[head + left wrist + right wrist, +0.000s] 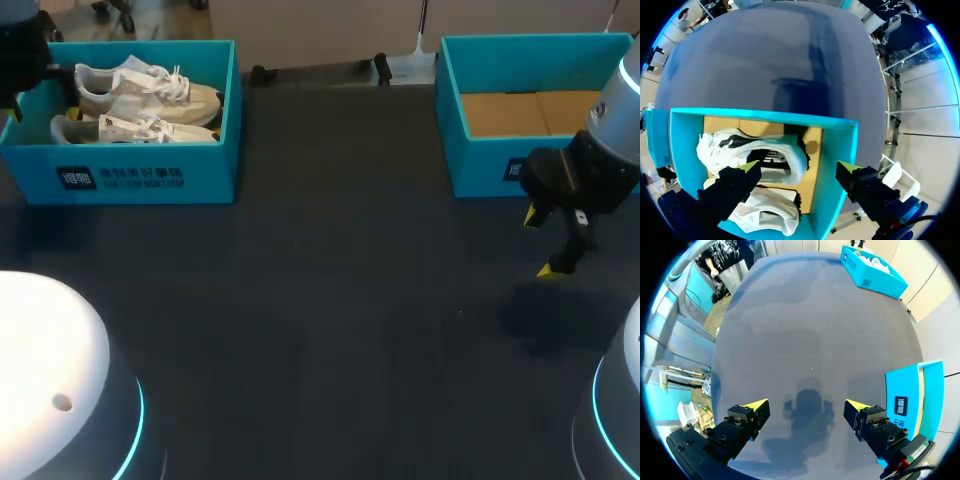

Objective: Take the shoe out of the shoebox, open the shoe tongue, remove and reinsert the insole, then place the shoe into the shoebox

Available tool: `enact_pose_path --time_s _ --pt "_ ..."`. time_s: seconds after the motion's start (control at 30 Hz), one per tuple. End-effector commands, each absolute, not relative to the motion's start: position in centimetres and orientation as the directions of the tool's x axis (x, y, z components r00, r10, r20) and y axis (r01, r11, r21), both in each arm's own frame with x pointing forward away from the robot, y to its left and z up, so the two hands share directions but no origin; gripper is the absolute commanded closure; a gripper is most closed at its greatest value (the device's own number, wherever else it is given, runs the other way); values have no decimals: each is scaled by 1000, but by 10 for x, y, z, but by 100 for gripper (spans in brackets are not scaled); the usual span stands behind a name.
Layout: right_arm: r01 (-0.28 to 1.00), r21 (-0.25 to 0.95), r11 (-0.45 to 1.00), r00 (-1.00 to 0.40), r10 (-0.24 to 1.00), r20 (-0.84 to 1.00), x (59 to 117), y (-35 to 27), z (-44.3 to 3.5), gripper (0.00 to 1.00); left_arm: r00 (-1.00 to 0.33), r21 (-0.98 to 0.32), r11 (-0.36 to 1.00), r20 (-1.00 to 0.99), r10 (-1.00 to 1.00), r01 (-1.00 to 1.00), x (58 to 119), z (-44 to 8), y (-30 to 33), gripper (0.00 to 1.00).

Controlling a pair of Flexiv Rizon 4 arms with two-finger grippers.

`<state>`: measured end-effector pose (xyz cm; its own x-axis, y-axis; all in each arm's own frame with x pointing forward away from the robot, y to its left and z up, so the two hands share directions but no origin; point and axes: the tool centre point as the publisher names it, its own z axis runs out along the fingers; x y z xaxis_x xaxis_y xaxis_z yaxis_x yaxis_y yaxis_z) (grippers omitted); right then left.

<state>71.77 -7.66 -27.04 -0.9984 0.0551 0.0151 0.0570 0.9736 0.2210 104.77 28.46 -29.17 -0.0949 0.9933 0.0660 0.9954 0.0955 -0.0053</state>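
Two white shoes [140,100] lie side by side in the teal shoebox [130,170] at the table's far left. My left arm [22,55] hangs over that box's left end. In the left wrist view my left gripper [799,167] stands open above the box [840,150], its fingers spanning one shoe [755,150] without touching it; the second shoe [770,212] lies beside it. My right gripper [542,243] hovers open over bare table in front of the other box; in its own wrist view the right gripper [807,405] has nothing between its fingers.
A second teal shoebox [480,160] with a bare cardboard floor stands at the far right, also seen beside my right gripper as a teal box [910,385]. The dark table [330,300] stretches between the two boxes.
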Motion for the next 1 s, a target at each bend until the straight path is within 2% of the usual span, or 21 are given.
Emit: enact_pose_path --time_s 0.03,0.37,0.4,0.43,0.67,1.0 --pt "57 220 974 -998 56 14 717 -77 -271 0 -94 -17 96 73 993 995 1056 -304 284 0" --pt "57 220 974 -998 56 14 717 -77 -271 0 -73 -39 76 86 994 996 1061 -326 286 0" --pt "57 220 974 -998 56 14 717 -77 -271 0 -72 -45 76 86 994 996 1061 -327 287 6" --pt "57 220 974 -998 56 14 717 -77 -271 0 -70 -47 74 85 994 996 1061 -329 287 7" --pt "57 220 974 -998 56 14 717 -77 -271 0 -59 -62 65 86 995 996 1061 -341 289 3" --pt "57 220 974 -998 56 14 717 -77 -271 0 -42 -92 49 82 996 994 1060 -357 289 5"
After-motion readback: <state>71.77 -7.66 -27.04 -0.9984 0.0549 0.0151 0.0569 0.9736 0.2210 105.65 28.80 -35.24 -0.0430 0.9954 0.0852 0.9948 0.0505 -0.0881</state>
